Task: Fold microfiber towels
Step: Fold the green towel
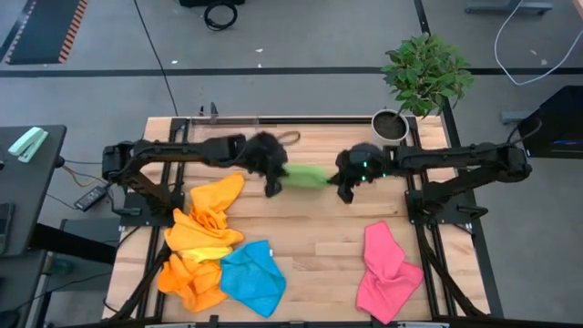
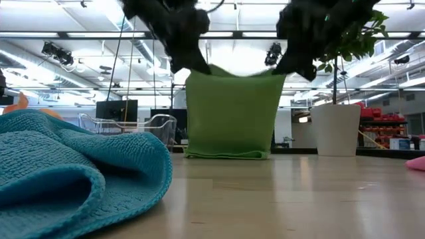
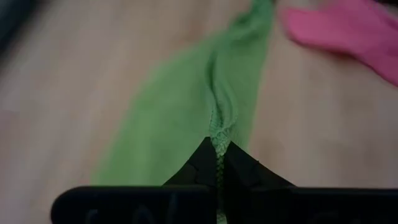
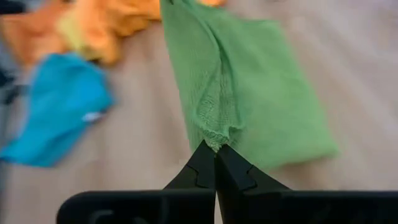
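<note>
Wooden table (image 1: pixel 319 246) under orange (image 1: pixel 205 214), blue (image 1: pixel 250 278), pink towels (image 1: pixel 387 269).

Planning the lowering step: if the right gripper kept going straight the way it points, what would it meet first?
Probably the green towel itself, which the right gripper pinches and which hangs ahead of it; beyond that the wooden table. Depth is unclear.

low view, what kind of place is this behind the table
Probably a robotics lab or open workshop: strip ceiling lights overhead, computer monitors on benches behind, and a wooden table where two arms hold up a green towel.
</note>
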`<state>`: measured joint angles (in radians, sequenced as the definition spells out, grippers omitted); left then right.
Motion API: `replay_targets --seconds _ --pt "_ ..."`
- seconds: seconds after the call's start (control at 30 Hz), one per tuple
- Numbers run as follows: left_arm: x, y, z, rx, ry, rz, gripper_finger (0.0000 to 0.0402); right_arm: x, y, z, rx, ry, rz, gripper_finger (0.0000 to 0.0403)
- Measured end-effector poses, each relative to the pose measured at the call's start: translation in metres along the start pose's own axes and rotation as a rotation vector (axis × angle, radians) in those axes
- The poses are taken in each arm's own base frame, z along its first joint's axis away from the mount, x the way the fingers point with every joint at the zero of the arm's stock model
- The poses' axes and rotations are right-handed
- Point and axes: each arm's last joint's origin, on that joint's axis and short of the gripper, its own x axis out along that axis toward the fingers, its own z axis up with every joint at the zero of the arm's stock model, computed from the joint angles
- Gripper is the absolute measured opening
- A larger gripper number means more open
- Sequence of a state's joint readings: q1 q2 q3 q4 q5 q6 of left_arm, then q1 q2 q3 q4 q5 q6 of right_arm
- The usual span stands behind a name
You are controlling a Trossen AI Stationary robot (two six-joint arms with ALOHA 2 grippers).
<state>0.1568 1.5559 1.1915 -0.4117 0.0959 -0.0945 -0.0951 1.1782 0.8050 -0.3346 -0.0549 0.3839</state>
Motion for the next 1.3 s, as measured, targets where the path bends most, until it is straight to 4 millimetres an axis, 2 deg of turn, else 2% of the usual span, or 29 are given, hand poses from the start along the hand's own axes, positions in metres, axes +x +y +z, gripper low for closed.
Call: replay_targets --seconds 0.17,0.23,0.3,0.4,0.5,0.6,0.73,0.8,0.93,1.07,1.13,1.2,1.3 --pt "-0.005 -0.046 -0.012 -0.024 0.08 -0.103 0.001 -0.005 0.047 -0.012 0.063 0.036 0.132 0.0002" --pt "-0.016 -0.059 -0.007 -0.018 0.054 -0.136 0.001 -0.012 0.061 -0.01 0.07 0.013 0.142 0.0002" --pt "-0.037 -0.067 0.008 -0.004 -0.03 -0.163 0.001 -0.025 0.073 0.001 0.056 -0.061 0.156 0.0002" --pt "-0.071 -0.07 0.032 0.012 -0.158 -0.144 0.001 -0.048 0.085 0.029 0.016 -0.189 0.155 0.0002" --pt "-0.099 -0.068 0.054 0.039 -0.284 -0.102 0.001 -0.07 0.087 0.055 -0.036 -0.277 0.105 0.0002" --pt "-0.114 -0.063 0.067 0.06 -0.346 -0.074 0.001 -0.085 0.08 0.073 -0.083 -0.299 0.046 0.0002" --pt "-0.104 -0.043 0.068 0.082 -0.332 0.072 0.001 -0.084 0.054 0.083 -0.133 -0.28 -0.084 0.0002" --pt "-0.092 -0.026 0.063 0.095 -0.298 0.165 0.001 -0.08 0.035 0.087 -0.168 -0.278 -0.162 0.0002" --pt "-0.074 0.017 0.065 0.143 -0.352 0.289 0.001 -0.081 -0.006 0.101 -0.268 -0.312 -0.319 0.0002" --pt "-0.072 0.05 0.067 0.108 -0.373 0.304 0.001 -0.088 -0.028 0.109 -0.301 -0.333 -0.304 0.0001" --pt "-0.07 0.054 0.064 0.07 -0.34 0.253 0.001 -0.084 -0.03 0.102 -0.279 -0.275 -0.238 0.0001" --pt "-0.06 0.047 0.058 0.048 -0.274 0.184 0.001 -0.071 -0.029 0.088 -0.25 -0.198 -0.174 0.0001" --pt "-0.032 0.026 0.039 0.05 -0.121 0.108 0.001 -0.036 -0.023 0.047 -0.191 -0.05 -0.089 0.0001"
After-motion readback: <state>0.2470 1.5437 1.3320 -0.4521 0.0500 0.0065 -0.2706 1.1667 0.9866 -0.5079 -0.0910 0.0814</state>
